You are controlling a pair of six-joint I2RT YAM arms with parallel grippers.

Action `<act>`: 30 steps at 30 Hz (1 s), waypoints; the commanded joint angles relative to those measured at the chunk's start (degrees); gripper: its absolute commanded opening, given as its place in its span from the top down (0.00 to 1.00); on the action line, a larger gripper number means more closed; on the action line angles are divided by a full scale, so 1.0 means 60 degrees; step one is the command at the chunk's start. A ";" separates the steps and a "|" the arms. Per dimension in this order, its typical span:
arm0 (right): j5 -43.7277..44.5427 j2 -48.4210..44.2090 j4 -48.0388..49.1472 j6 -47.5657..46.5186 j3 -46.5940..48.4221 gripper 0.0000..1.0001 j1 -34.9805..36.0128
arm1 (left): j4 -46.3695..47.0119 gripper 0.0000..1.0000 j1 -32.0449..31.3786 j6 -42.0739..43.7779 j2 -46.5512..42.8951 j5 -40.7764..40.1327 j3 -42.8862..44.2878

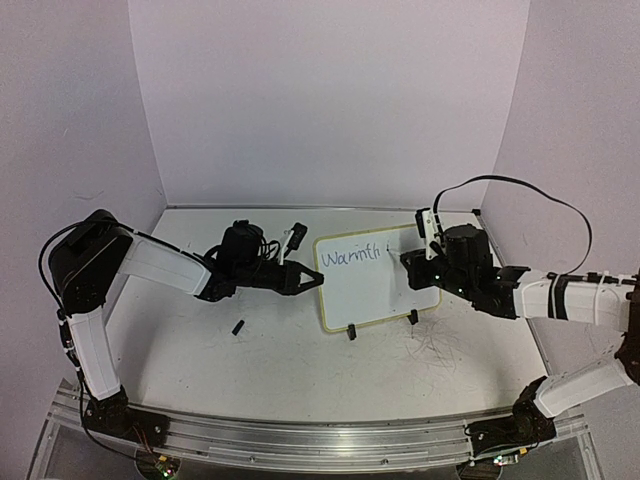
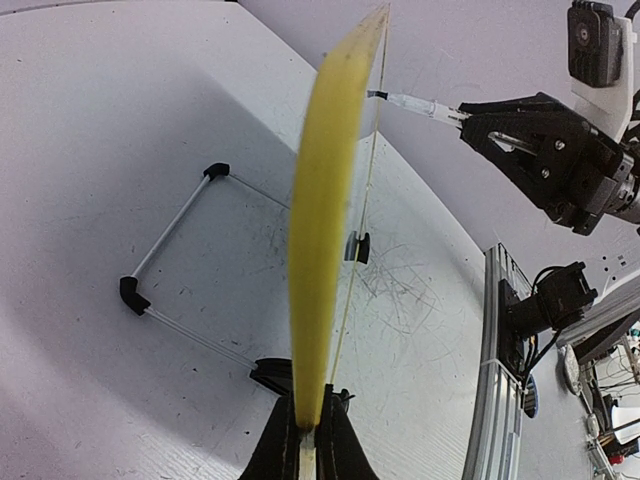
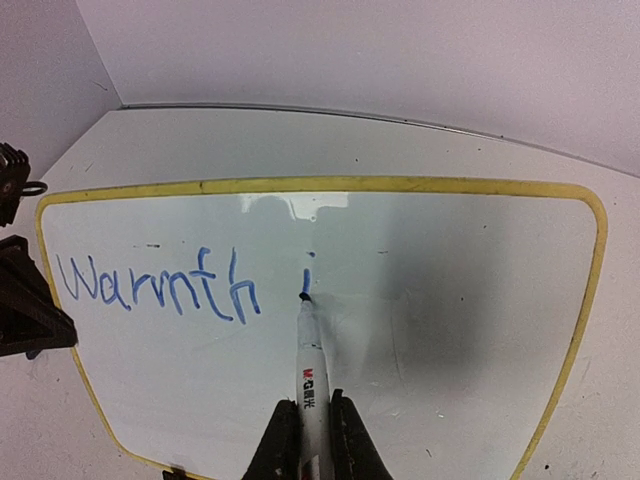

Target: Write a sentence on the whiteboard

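The whiteboard [image 1: 380, 290] has a pale-yellow frame and stands tilted on its two black clips. My left gripper [image 1: 308, 280] is shut on its left edge. In the left wrist view the frame [image 2: 320, 220] runs edge-on up from that gripper [image 2: 310, 440]. The sentence [image 3: 160, 285] reads "Warmth" in blue, followed by a dotted "i" [image 3: 308, 275]. My right gripper [image 3: 312, 430] is shut on a white marker [image 3: 311, 365], and the marker's tip touches the board at the foot of the "i". From above, this gripper [image 1: 415, 262] sits at the board's right side.
A small black cap [image 1: 239, 326] lies on the white table left of the board. A thin wire stand [image 2: 170, 240] lies behind the board. Grey scribbles [image 1: 435, 345] mark the tabletop near the right clip [image 1: 412, 318]. An aluminium rail [image 1: 300, 440] runs along the near edge.
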 commanded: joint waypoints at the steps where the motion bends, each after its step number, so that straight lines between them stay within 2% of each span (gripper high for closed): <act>1: -0.0042 -0.0180 -0.0166 0.0154 -0.0189 1.00 -0.0034 | -0.0286 1.00 -0.0155 0.0168 0.0084 -0.0011 0.0315; 21: -0.0397 -0.0769 -0.0138 0.0208 0.0201 1.00 -0.0045 | -0.0334 1.00 -0.0178 0.0187 0.0142 -0.0031 0.0372; 30: 0.0024 -0.0740 -0.0061 0.0023 0.0175 1.00 -0.0128 | -0.0351 1.00 -0.0192 0.0208 0.0082 -0.0030 0.0350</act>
